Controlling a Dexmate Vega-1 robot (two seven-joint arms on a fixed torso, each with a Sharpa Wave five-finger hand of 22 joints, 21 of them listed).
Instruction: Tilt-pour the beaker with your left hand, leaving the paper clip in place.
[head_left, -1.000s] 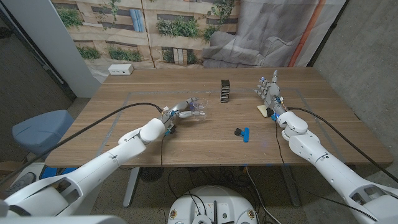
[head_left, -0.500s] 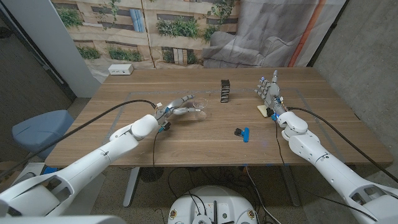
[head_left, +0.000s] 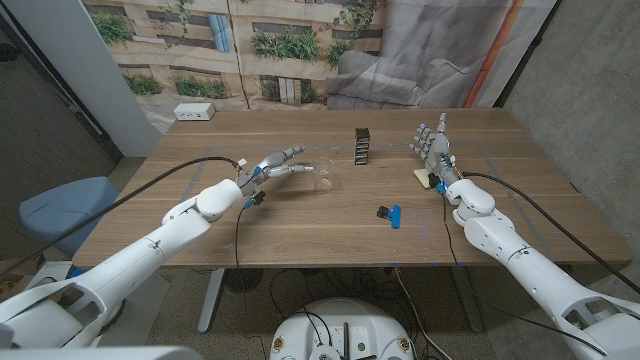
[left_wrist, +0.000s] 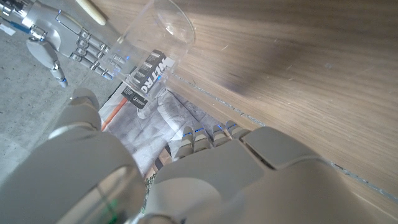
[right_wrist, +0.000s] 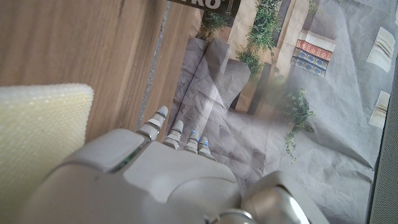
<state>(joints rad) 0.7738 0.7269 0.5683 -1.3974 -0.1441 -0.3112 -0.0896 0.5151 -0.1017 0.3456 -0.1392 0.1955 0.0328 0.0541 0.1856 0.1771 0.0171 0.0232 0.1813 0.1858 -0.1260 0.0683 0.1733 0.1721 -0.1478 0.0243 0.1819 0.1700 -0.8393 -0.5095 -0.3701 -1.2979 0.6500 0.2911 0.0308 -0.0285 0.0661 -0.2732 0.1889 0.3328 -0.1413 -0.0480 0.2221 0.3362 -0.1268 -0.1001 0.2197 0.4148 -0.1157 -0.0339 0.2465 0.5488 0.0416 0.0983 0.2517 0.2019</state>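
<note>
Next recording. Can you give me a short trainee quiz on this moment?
1. True or false: the clip lies on the table, apart from the beaker.
2. What lies right beside the right robot hand? A) yellow sponge B) white power strip C) black box
3. Which robot hand draws back from the beaker?

Key: 1 true. 2 A, the yellow sponge. 3 the left robot hand.
</note>
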